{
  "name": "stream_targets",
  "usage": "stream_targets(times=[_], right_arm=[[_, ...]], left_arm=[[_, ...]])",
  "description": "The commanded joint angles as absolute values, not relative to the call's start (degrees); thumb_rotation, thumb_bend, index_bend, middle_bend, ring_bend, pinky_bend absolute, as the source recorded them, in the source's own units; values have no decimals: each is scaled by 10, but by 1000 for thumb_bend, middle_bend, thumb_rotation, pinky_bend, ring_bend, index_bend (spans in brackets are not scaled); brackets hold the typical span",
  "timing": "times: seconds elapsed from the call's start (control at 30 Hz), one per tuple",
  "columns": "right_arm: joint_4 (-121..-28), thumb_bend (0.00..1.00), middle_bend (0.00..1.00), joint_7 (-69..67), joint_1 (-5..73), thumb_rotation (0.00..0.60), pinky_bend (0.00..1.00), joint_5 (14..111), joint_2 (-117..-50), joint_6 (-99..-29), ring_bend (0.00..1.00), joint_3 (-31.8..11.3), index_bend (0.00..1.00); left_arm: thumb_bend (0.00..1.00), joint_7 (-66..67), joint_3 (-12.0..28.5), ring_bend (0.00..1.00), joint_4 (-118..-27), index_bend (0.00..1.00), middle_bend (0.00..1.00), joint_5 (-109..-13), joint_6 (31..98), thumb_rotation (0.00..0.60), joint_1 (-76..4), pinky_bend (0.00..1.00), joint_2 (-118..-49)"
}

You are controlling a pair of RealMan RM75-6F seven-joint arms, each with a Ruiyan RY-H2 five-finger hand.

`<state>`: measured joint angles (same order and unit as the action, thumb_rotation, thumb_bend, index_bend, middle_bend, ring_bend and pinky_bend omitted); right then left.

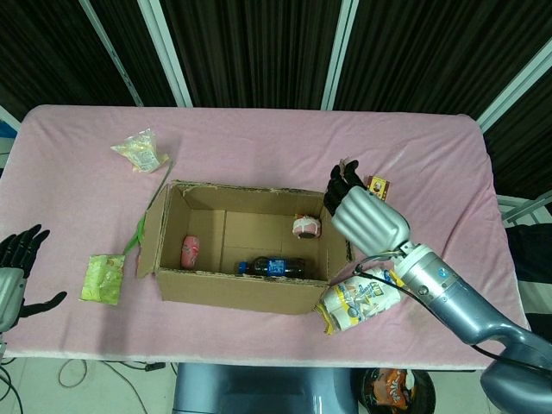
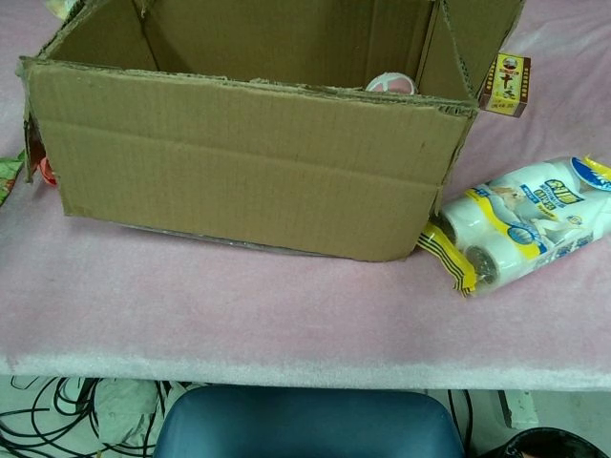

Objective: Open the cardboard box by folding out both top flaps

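Folding out the right flap of the cardboard box point(image 1: 246, 297), which sits mid-surface.

My right hand point(image 1: 366, 216), at the box's 3 o'clock, hides the flap, so I cannot tell its grip; next I press it further outward. My left hand point(image 1: 15, 274) idles spread, empty, cut off at 9 o'clock.

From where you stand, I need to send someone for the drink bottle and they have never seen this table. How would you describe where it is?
Find the open cardboard box in the middle of the pink table and look inside. The bottle lies on its side along the box's near wall. It is dark with a blue label, unlike the pink packet to its left and the round pink pot behind it.
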<state>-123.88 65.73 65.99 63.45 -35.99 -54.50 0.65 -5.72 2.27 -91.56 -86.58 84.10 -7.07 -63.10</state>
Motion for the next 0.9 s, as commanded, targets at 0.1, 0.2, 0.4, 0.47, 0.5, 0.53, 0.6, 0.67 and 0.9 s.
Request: stream_targets(times=[0.1, 0.2, 0.4, 0.47, 0.5, 0.53, 0.6, 0.67, 0.9], right_arm=[[-1231, 289, 240, 634, 627, 600, 260, 667, -339, -534, 172, 18, 231], [-1226, 289, 238, 623, 607, 600, 260, 684, -331, -533, 172, 25, 228], [-1212, 289, 232, 597, 560, 600, 259, 714, -323, -547, 171, 35, 218], [-1206, 289, 230, 588, 543, 600, 260, 723, -323, -554, 171, 38, 216], [-1202, 290, 230, 580, 533, 600, 260, 727, -324, -558, 172, 39, 214], [-1199, 290, 230, 574, 524, 600, 260, 731, -326, -563, 172, 39, 204], [-1192, 290, 230, 555, 500, 600, 260, 738, -335, -578, 172, 39, 175], [-1187, 289, 219, 509, 455, 600, 260, 732, -365, -629, 171, 37, 136], [-1146, 289, 70, 326, 298, 600, 250, 731, -518, -805, 76, 33, 0]], left_arm=[[121, -55, 23, 0, -913, 0, 0, -866, 843, 600, -70, 7, -633], [121, -52, 23, 0, -913, 0, 0, -867, 844, 600, -70, 7, -633], [121, -48, 23, 0, -912, 0, 0, -866, 843, 600, -70, 7, -634], [121, -47, 23, 0, -912, 0, 0, -866, 843, 600, -70, 7, -635], [121, -46, 23, 0, -912, 0, 0, -865, 842, 600, -70, 7, -635], [121, -45, 23, 0, -912, 0, 0, -865, 841, 600, -70, 7, -635], [121, -44, 24, 0, -914, 0, 0, -862, 840, 600, -70, 7, -635], [121, -43, 24, 0, -916, 0, 0, -859, 837, 600, -70, 7, -634], [121, -30, 26, 0, -920, 0, 0, -850, 832, 600, -71, 7, -633]])
